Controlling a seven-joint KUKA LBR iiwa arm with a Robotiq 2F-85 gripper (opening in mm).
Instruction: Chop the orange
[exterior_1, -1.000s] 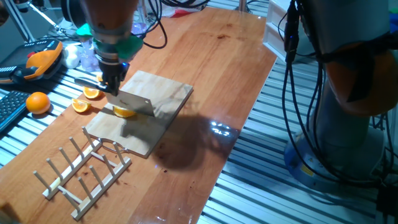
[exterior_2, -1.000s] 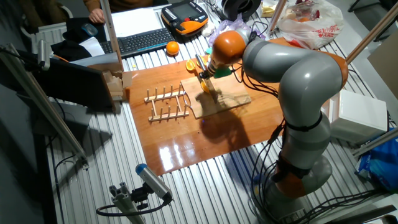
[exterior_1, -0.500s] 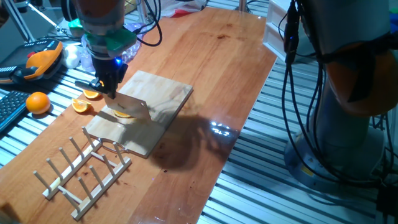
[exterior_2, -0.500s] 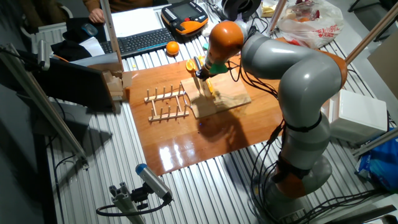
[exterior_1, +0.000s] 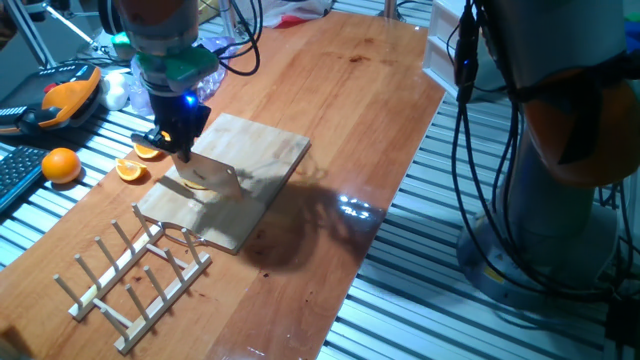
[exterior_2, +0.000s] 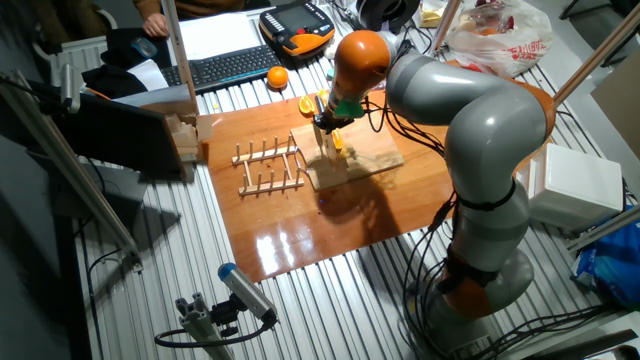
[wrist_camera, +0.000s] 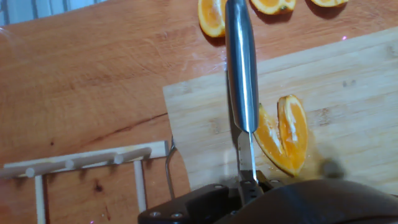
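Note:
The orange wedge (wrist_camera: 291, 130) lies on the wooden board (wrist_camera: 354, 93), and a cut shows down its middle. It also shows under the blade in one fixed view (exterior_1: 196, 184) and in the other fixed view (exterior_2: 340, 144). My gripper (exterior_1: 177, 143) is shut on a steel knife (wrist_camera: 241, 74) and holds it over the board (exterior_1: 250, 160). In the hand view the blade runs just left of the wedge, its edge against the wedge's left side. The gripper (exterior_2: 326, 121) stands above the board's far-left part.
Three orange slices (exterior_1: 130, 171) (exterior_1: 148, 152) lie on the table beside the board, and a whole orange (exterior_1: 60, 164) lies further left. A wooden dish rack (exterior_1: 135, 270) stands near the board's corner. A teach pendant (exterior_1: 65, 95) and a keyboard (exterior_2: 225, 65) lie past the table edge.
My gripper has moved a little left with the knife, and the blade has shifted from over the wedge toward its left side. The wedge has stayed on the board.

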